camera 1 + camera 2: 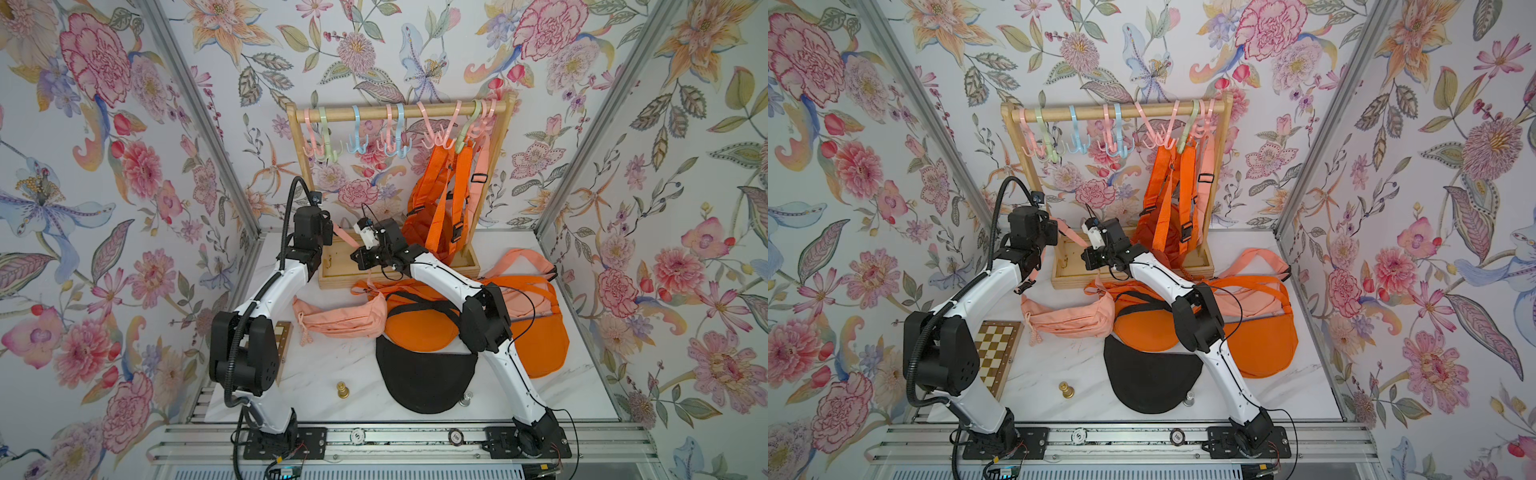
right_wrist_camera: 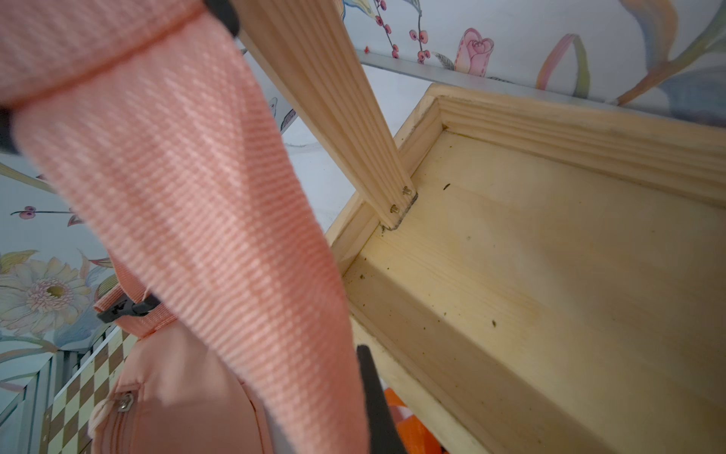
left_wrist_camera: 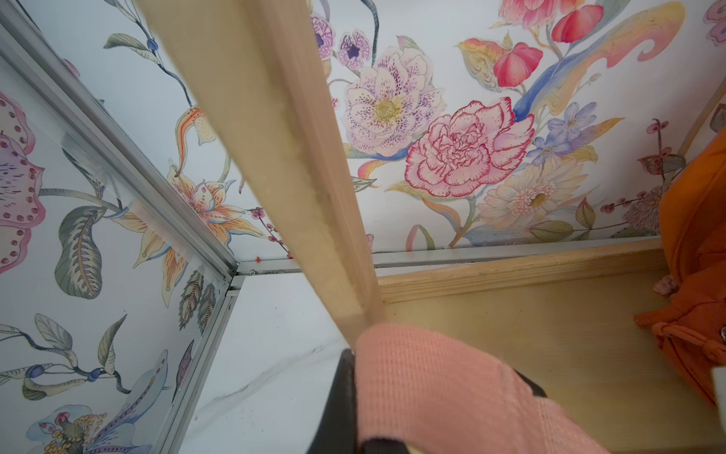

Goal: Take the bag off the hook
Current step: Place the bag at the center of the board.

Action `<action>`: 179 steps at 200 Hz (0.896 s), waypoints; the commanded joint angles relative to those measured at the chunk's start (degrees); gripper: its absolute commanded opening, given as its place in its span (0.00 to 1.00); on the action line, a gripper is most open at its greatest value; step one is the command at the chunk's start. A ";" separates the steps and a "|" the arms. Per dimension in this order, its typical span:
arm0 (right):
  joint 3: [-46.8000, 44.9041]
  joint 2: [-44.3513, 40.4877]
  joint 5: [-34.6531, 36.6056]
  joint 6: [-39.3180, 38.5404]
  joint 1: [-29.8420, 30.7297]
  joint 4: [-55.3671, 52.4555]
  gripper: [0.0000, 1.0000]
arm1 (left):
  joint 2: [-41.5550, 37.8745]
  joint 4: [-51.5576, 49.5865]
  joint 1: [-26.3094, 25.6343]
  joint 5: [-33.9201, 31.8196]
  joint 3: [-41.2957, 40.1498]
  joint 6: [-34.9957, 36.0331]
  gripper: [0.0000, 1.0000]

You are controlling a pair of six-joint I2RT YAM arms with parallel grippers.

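The peach fabric waist bag (image 1: 336, 318) looks to be the one this task is about, and it is already clear of the pastel plastic hooks (image 1: 357, 143). Its body lies flat on the white marble-patterned table (image 1: 324, 374), just in front of the base tray (image 1: 340, 270) of the wooden rack (image 1: 372, 111). The hooks on the left and middle of the rail hang bare. Only the bag's peach webbing strap (image 1: 345, 239) is off the table, drawn in a short span between the two arms above the tray's left end. The left gripper (image 1: 330, 232) has its jaws together on one end of that span, and the right gripper (image 1: 356, 254) pinches the other. Both wrist views show the webbing lying across a dark finger. From the left arm the strap drops past a black plastic buckle (image 1: 1025, 286) to the bag. The unhooking itself seems done, and what remains, I judge, is to lower the strap, let go and draw both arms back. A bright orange bag (image 1: 432, 220) hangs by its straps from hooks at the rail's right end. Beside it hangs a paler peach strap (image 1: 482, 166) whose bag I cannot make out, and whether either counts here cannot be told.
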 commanded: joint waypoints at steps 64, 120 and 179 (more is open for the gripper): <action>4.18 4.06 2.98 -0.90 -1.60 -5.62 0.00 | 1.86 1.85 1.57 -12.62 10.92 6.79 0.00; 5.19 3.98 3.60 -1.58 -2.37 -6.44 0.00 | 6.98 -0.46 1.59 -13.13 17.12 9.32 0.00; 6.03 5.52 2.77 -1.41 -3.96 -7.50 0.00 | 11.42 -2.65 1.45 -12.13 23.60 9.19 0.00</action>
